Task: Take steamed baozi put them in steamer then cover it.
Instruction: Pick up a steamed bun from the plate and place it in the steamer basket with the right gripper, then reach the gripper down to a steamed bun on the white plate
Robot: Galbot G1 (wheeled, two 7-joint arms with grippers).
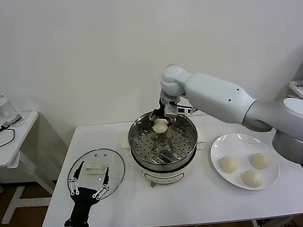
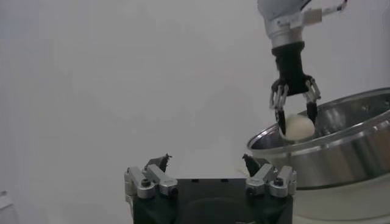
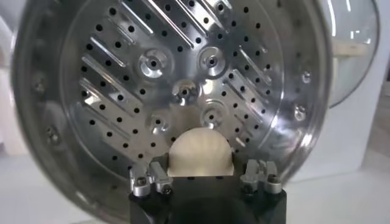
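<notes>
Baozi [image 1: 160, 125] sits clamped between the fingers of my right gripper [image 1: 161, 124], held at the far side of the steamer [image 1: 188, 142] partly inside its rim, so it can drop onto the bare perforated floor. Three more buns [image 1: 246, 170] wait on the white plate [image 1: 219, 144] to the right, within my reach. My left gripper [image 1: 88, 184] hovers spread open over the near edge of the cover [image 1: 112, 163], left of the steamer, placed ready for lidding later.
</notes>
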